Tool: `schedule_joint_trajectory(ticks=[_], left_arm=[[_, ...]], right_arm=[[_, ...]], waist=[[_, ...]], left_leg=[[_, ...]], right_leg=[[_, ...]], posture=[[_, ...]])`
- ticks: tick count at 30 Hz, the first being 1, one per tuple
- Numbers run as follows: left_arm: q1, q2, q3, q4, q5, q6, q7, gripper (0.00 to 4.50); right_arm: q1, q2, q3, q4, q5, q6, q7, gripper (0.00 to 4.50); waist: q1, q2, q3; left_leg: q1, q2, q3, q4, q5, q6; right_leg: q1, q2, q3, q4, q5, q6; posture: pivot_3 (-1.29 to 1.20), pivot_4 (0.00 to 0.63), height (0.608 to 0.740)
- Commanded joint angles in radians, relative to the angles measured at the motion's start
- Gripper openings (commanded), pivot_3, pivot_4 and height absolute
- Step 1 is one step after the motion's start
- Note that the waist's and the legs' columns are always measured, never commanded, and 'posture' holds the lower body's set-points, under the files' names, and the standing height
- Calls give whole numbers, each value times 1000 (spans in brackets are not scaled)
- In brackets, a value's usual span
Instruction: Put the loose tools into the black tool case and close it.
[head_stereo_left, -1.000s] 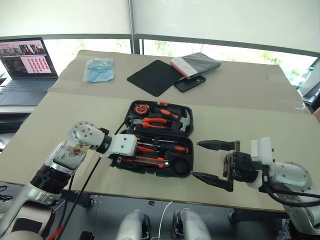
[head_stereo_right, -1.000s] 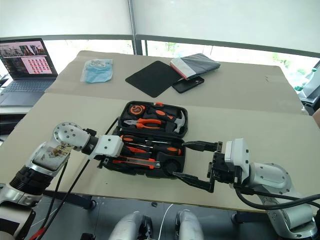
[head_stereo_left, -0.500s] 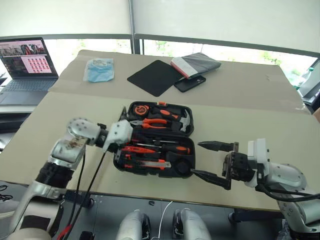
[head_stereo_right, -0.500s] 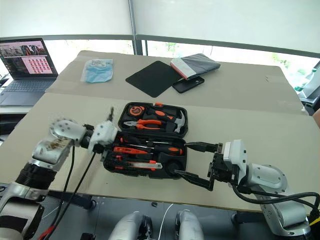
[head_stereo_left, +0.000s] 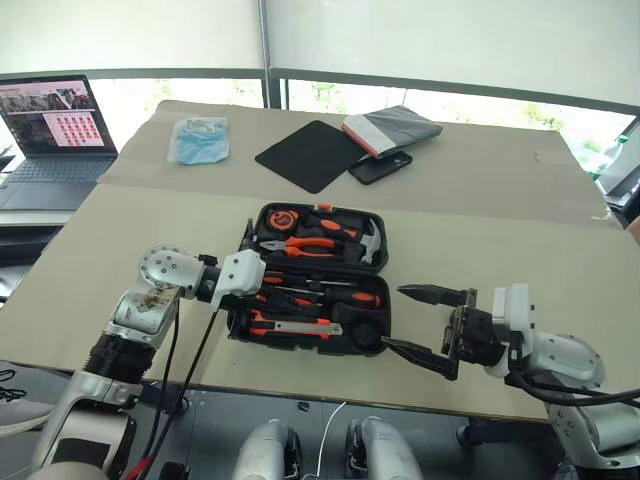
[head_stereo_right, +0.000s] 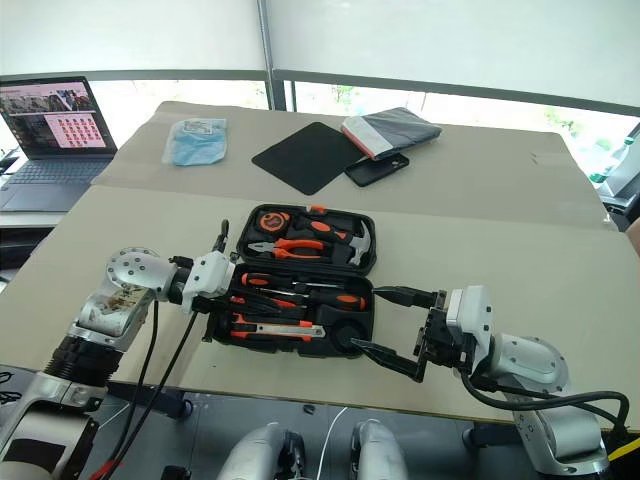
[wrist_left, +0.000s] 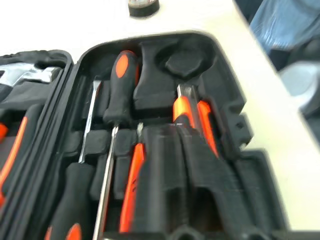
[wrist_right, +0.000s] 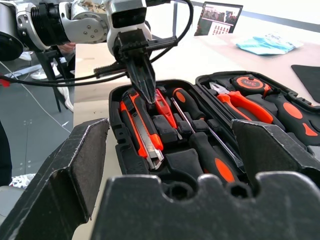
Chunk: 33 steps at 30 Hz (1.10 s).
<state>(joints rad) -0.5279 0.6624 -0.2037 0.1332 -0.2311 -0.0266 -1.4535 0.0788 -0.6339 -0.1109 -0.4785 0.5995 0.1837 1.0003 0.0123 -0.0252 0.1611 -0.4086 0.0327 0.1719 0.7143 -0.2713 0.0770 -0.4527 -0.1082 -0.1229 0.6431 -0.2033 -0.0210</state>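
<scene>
The case (head_stereo_left: 312, 281) lies open near the front edge of the table (head_stereo_left: 480, 190), lid half flat toward the far side, tray half toward the robot. In the lid sit the tape measure (head_stereo_left: 283, 218), pliers (head_stereo_left: 305, 246) and hammer (head_stereo_left: 366, 240). In the tray, the screwdrivers (head_stereo_left: 335, 294) lie in their recesses side by side, and the knife (head_stereo_left: 292, 326) lies along the near edge. The round recess (wrist_left: 183, 62) at the tray's right end holds nothing.

The left gripper (wrist_right: 145, 85) hangs over the left end of the tray, its fingers pressed together into one point aimed down at the knife and the nearest screwdriver handle, gripping nothing. The right gripper (head_stereo_left: 428, 327) hovers just off the right end of the case, fingers spread wide, holding nothing.

Farther back on the table are a mat (head_stereo_left: 311, 153), a phone (head_stereo_left: 379, 166), a folded grey cloth (head_stereo_left: 391, 128) and a blue packet (head_stereo_left: 198, 139). A laptop (head_stereo_left: 52, 125) stands open at the far left.
</scene>
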Motion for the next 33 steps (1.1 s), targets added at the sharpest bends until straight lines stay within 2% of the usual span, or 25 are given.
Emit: schedule_joint_trajectory(ticks=[1, 11, 16, 18, 23, 26, 28, 32, 33], left_arm=[[30, 0, -12, -18, 14, -36, 8, 44], [57, -4, -45, 14, 79, 22, 74, 44], [101, 8, -95, 26, 115, 90, 86, 44], [120, 3, -104, 30, 116, 69, 91, 44], [137, -9, -69, 25, 76, 62, 115, 44], [136, -15, -26, 27, 26, 19, 98, 44], [128, -31, 24, -7, -59, 56, 89, 44], [103, -11, 139, -61, -227, 171, 65, 44], [105, 3, 163, -69, -254, 197, 58, 282]], right_arm=[[3, 7, -14, -9, -1, -27, -1, 4500], [-5, 16, -7, 4, -7, -31, -2, 4500], [1, 25, -7, 10, -16, -37, -4, 4500], [11, 26, -11, 7, -16, -38, -3, 4500], [53, 7, -58, 4, -11, -44, 7, 4500], [85, 13, -104, 0, -8, -58, -11, 4500], [138, 19, -160, -19, 7, -68, -19, 4500], [349, 16, -357, 4, 19, -130, 42, 4500], [396, 23, -400, 27, 18, -153, 58, 4500]], waist=[[-1, 0, 0], [0, 0, 0], [1, 2, -1], [0, 6, -4], [0, 14, -8], [0, 14, -9], [0, 14, -9], [9, 14, -8], [11, 14, -8]], left_leg=[[0, 0, 0, 0, 0, 0], [2, 0, 0, 0, 0, 0], [6, 0, -2, 0, -1, 1], [11, 1, -2, -2, -6, 8], [12, 1, -2, -3, -9, 3], [12, 0, -2, -3, -9, 5], [12, 0, -2, -3, -9, 4], [8, 1, -2, -3, -3, 2], [8, 0, -3, -3, -2, 2]], right_leg=[[0, 0, 0, 0, 0, 0], [1, -1, 0, 0, 0, 0], [8, -2, -1, -1, 0, 0], [13, -2, -1, -4, -1, 0], [13, -3, -1, -4, -1, 1], [14, -3, -1, -4, -1, 1], [13, -3, -1, -4, -1, 1], [11, -3, -2, -4, -2, 2], [11, -3, -3, -4, -2, 2]], posture=[[0, 150, 740], [0, 150, 740], [0, 150, 740], [0, 150, 740], [0, 150, 740], [0, 150, 740], [0, 150, 740], [0, 150, 740], [0, 150, 740]])
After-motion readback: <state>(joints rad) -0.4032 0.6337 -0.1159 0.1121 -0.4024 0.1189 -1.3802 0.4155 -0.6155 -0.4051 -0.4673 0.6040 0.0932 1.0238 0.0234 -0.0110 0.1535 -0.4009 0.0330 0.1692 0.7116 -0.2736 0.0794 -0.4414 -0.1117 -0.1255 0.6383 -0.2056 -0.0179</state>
